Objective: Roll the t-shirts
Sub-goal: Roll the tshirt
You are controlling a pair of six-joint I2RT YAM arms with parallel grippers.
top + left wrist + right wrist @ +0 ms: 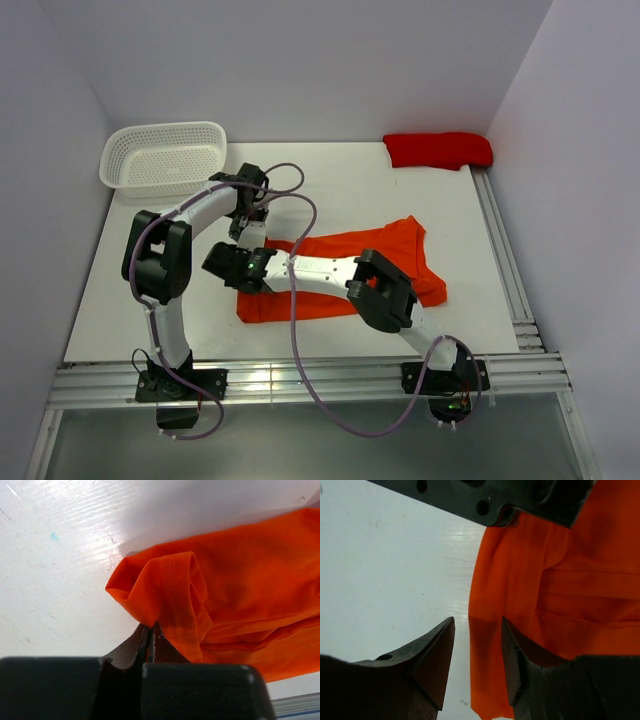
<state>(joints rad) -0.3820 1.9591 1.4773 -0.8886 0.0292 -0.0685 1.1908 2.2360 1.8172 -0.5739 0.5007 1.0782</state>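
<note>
My left end effector [150,630] pinches a corner of the orange t-shirt [395,248], mid-worktop; the right end effector [477,652] gapes over its edge. I should close it low, then roll evenly. The red t-shirt [437,150] lies in the far right corner.

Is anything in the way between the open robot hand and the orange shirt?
No, nothing visible is in the way. The right gripper is open, and the edge of the orange t-shirt lies right between its jaws. The left gripper is shut on a fold of the same shirt.
</note>
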